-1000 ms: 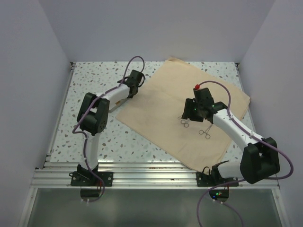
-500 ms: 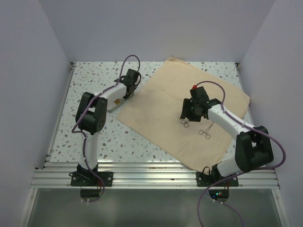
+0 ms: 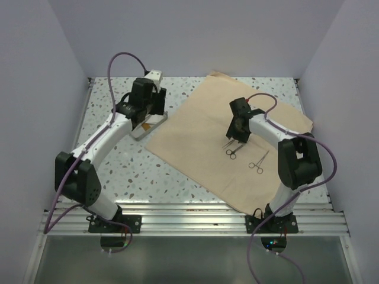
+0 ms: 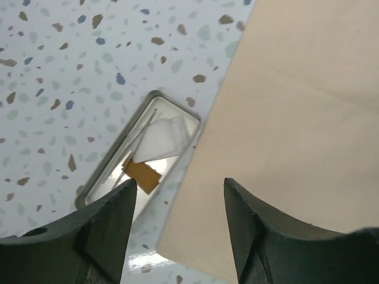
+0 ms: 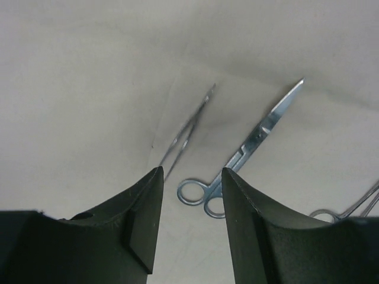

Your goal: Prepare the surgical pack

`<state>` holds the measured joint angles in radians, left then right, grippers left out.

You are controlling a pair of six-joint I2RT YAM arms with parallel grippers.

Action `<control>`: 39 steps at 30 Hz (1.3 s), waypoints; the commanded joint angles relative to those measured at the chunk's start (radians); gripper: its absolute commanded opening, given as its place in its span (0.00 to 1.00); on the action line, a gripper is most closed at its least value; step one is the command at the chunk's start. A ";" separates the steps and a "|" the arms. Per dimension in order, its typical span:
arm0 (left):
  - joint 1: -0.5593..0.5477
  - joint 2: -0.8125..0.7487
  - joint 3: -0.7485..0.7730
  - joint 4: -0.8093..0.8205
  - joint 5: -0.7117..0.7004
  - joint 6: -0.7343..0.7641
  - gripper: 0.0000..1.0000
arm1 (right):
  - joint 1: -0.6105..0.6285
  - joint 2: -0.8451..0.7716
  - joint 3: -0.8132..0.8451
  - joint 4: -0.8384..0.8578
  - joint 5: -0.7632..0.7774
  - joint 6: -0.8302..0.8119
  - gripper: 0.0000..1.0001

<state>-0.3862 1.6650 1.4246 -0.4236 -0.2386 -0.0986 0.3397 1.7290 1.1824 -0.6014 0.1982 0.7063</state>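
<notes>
Left claw [image 4: 179, 186] hangs open and empty over a small shallow rectangular steel tray [image 4: 113, 147], which sits on the speckled white tabletop [image 3: 148, 171] at the left edge of the large tan-beige cloth sheet [image 3: 195, 142]. Whether the tray's far side touches that edge or slips under it I cannot tell. Inside the tray lie a white folded pad [image 4: 163, 139] and a small brown strip [image 4: 142, 173]. Across the cloth, the right claw [image 5: 192, 173] is also open with nothing between its jaws, poised just above a pair of silver scissors [image 5: 251, 145] and, beside them, thin silver tweezers [image 5: 186, 130]. A third ring-handled silver instrument [image 3: 257, 164] lies near them, toward the near edge. The surgical pack is therefore not yet a pack: the cloth lies spread flat, turned diamond-wise on the tabletop, the instruments are loose on it, and the tray is off to one side. By my judgement the step in hand is gathering, with tray and instruments to be brought together on the middle of the sheet before any folding starts. The next move likely calls for the left claw to drop onto the tray's thin rim and close squarely, since a shallow metal lip could slide. The right claw needs to straddle the scissors near their pivot, low enough to catch flat steel without pinching cloth.
</notes>
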 commanded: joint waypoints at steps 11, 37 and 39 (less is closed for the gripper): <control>-0.011 -0.226 -0.300 0.258 0.390 -0.294 0.64 | -0.027 0.182 0.240 -0.109 0.150 0.128 0.39; -0.026 -0.223 -0.339 0.348 0.579 -0.331 0.63 | -0.031 0.133 0.206 -0.074 0.124 0.087 0.00; -0.028 -0.215 -0.349 0.391 0.666 -0.340 0.64 | -0.031 0.056 0.175 -0.029 0.092 0.058 0.00</control>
<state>-0.4072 1.4647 1.0851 -0.1524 0.2687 -0.4103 0.3130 1.9354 1.3758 -0.6811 0.2962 0.8028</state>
